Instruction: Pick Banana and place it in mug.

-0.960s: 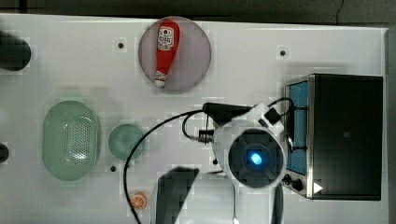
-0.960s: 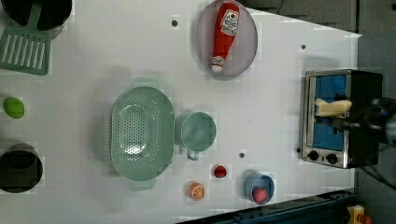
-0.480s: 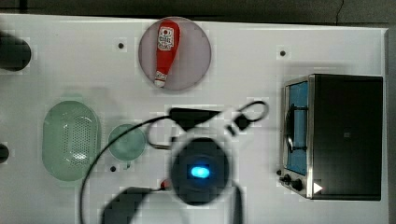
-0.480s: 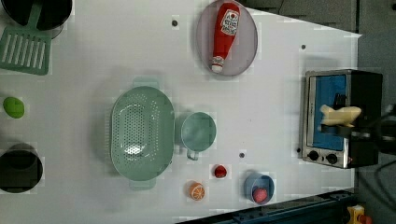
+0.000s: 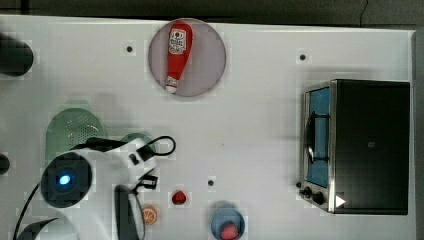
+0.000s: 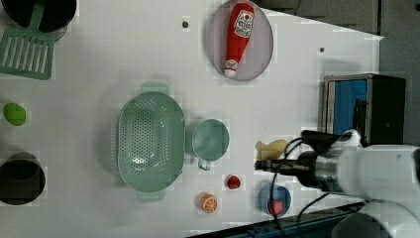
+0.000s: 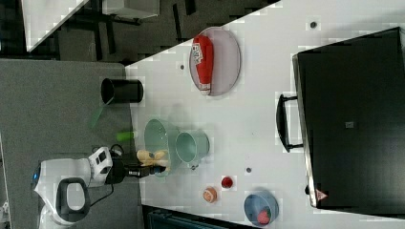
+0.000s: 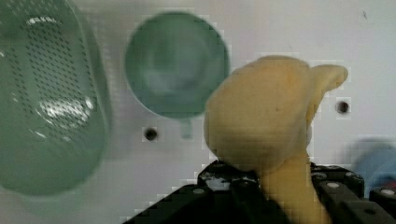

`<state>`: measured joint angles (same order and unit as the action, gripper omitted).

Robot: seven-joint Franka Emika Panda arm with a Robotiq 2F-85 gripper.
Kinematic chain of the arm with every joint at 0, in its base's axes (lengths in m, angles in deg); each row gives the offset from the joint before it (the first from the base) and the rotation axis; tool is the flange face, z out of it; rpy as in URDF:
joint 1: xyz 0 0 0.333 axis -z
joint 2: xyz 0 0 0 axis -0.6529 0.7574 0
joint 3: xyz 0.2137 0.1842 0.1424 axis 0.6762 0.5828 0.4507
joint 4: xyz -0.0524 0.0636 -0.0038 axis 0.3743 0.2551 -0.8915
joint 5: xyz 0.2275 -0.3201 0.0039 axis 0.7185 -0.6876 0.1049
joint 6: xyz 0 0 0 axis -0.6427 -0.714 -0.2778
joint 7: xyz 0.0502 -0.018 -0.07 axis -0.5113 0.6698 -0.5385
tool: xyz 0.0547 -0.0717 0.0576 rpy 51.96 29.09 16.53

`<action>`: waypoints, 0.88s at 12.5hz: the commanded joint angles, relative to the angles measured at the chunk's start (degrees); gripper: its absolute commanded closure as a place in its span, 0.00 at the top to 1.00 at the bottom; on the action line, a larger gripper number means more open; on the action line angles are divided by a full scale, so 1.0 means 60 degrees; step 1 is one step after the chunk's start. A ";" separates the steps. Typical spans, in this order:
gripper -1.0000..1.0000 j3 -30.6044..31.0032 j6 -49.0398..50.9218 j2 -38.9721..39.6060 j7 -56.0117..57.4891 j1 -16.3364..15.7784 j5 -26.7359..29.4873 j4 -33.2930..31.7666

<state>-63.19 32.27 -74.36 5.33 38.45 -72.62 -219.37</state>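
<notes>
The pale yellow banana is clamped in my gripper, whose dark fingers are shut on its lower end. It hangs above the table. The left view has the banana to the right of the small teal-green mug, with my gripper just under it. From the right view, the banana and my gripper sit left of the mug. The mug stands upright and holds nothing. My arm covers most of the mug in the top view.
A green perforated basket stands right beside the mug. A ketchup bottle lies on a grey plate. A toaster oven stands at the left view's right. A blue cup, an orange slice and a small red piece lie near the front edge.
My arm has swung away from the toaster oven to the top view's left, carrying the banana with it, and now hangs over the mug and basket area.
</notes>
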 commanded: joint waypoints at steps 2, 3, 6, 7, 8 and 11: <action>0.27 0.0086 -0.1188 0.1092 -0.1770 0.0110 0.0118 0.0367; 0.27 0.0125 -0.1438 0.1483 -0.1770 0.0109 0.0117 0.0369; 0.27 0.0234 -0.3156 0.2724 -0.1780 0.0109 0.0115 0.0381; 0.27 0.0240 -0.3587 0.3084 -0.1780 0.0106 0.0036 0.0336; 0.27 0.0265 -0.3838 0.3404 -0.1800 0.0104 0.0026 0.0298; 0.53 0.0188 -0.4486 0.3874 -0.2382 0.0105 -0.0024 0.0294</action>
<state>-61.18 7.12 -48.92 -4.07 38.06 -71.92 -218.03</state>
